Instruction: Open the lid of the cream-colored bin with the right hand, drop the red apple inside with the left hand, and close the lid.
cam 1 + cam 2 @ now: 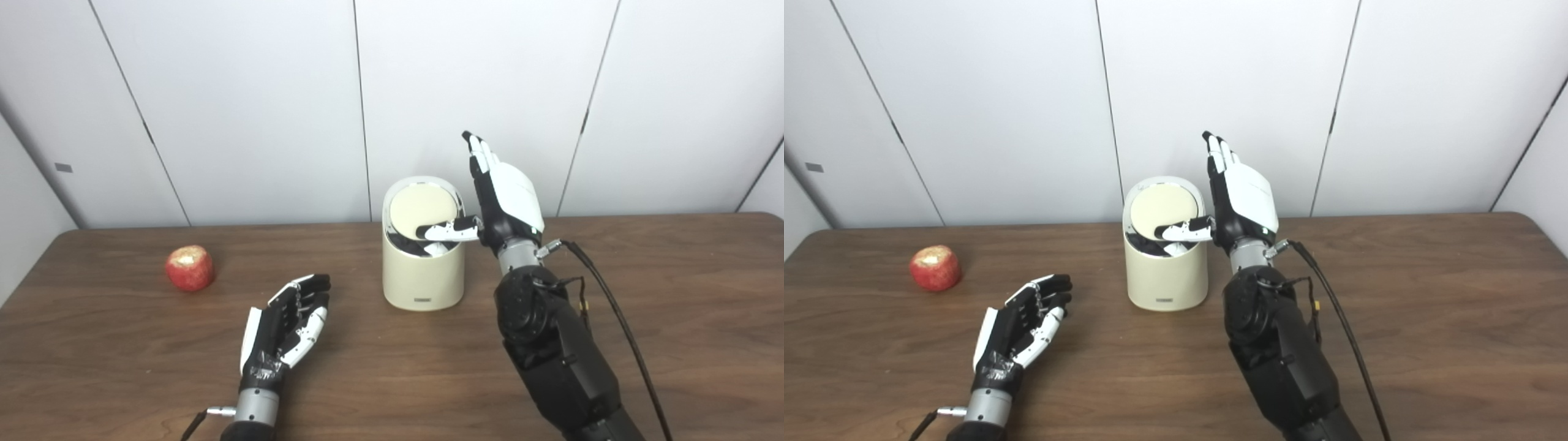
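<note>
The right robot hand (505, 199) is standing upright beside the cream-colored bin (422, 275), fingers straight and together, thumb pressing its tilted lid (424, 209) inward. The left robot hand (288, 324) is hovering half-closed and empty over the counter (392, 380). The red apple (190, 267) is sitting far left amid bare wood. The bin's small front label is staying unreadable

Apple (190, 267) left of bin (422, 275)
</note>
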`<state>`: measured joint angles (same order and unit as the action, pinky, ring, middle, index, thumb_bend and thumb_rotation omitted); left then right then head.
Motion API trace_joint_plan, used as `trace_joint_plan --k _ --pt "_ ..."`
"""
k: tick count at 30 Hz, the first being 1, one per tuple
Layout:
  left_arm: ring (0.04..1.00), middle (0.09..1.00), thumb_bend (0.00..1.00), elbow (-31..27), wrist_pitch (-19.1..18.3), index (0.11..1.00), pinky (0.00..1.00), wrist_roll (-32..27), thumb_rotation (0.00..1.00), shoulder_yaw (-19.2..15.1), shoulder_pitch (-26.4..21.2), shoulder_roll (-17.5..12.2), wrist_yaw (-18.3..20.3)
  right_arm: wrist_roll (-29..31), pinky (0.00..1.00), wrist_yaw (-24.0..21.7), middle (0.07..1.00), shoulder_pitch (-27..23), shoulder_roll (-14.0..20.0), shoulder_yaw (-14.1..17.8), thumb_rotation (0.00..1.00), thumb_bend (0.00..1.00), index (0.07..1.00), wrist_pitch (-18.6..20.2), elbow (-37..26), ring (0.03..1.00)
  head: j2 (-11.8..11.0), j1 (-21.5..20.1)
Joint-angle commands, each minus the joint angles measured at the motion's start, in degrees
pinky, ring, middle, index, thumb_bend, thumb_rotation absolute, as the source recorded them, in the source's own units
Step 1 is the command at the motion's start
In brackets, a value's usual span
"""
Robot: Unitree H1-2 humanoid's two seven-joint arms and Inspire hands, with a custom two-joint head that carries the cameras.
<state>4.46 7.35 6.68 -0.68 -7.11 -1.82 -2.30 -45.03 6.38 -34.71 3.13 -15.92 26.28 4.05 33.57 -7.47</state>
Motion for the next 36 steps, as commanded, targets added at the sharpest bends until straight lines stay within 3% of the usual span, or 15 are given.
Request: trace_joint_plan --k 1,9,17,21,23,26,31,36 --pt "0.735 0.752 0.25 -1.3 0.4 0.746 0.67 0.7 0.32 0.2 -0.5 -0.2 -0.5 -1.5 0.90 0.0 0.987 0.1 0.8 -0.2 0.16 0.74 0.988 0.1 0.1 0.961 0.0 0.0" --pt "0.730 0.751 0.25 -1.5 0.4 0.744 0.66 0.9 0.31 0.1 -0.4 -0.3 -0.5 -2.2 0.88 0.1 0.978 0.6 0.8 -0.2 0.20 0.75 0.986 0.3 -0.1 0.948 0.1 -0.2" --pt "0.728 0.746 0.25 -1.4 0.6 0.740 0.66 0.7 0.31 0.0 -0.4 -0.3 -0.5 -1.4 0.88 0.0 0.973 1.1 0.8 0.1 0.18 0.74 0.977 -0.1 -0.7 0.946 0.2 -0.1" --pt "0.726 0.745 0.25 -1.6 0.1 0.738 0.66 0.3 0.31 0.0 -0.5 -0.1 -0.4 1.2 0.89 -0.9 0.975 1.3 -0.1 1.3 0.38 0.79 0.981 -0.1 -2.1 0.951 0.0 -0.3" --pt "0.728 0.751 0.25 -1.2 0.3 0.743 0.67 0.3 0.30 -0.1 -0.6 -0.2 -0.4 2.8 0.87 -1.3 0.979 1.6 -0.3 2.0 0.60 0.80 0.983 -0.5 -2.9 0.952 -0.2 -0.2" --pt "0.726 0.751 0.26 -0.9 0.6 0.744 0.66 0.6 0.31 0.0 -0.6 -0.2 -0.6 4.2 0.86 -1.9 0.984 2.0 -0.3 2.3 0.81 0.79 0.985 -0.9 -3.8 0.949 -0.3 -0.2" --pt "0.727 0.751 0.25 -1.2 0.4 0.746 0.66 0.0 0.29 -0.1 -0.5 -0.1 -0.3 5.1 0.83 -1.9 0.974 2.7 0.2 2.3 0.96 0.86 0.977 -2.2 -4.4 0.934 -0.3 -0.2" --pt "0.732 0.755 0.25 -1.3 0.4 0.750 0.67 0.0 0.30 0.1 -0.4 -0.3 -0.1 6.1 0.82 -1.8 0.977 4.0 0.7 2.4 1.00 0.93 0.981 -3.8 -6.0 0.934 -0.3 0.0"
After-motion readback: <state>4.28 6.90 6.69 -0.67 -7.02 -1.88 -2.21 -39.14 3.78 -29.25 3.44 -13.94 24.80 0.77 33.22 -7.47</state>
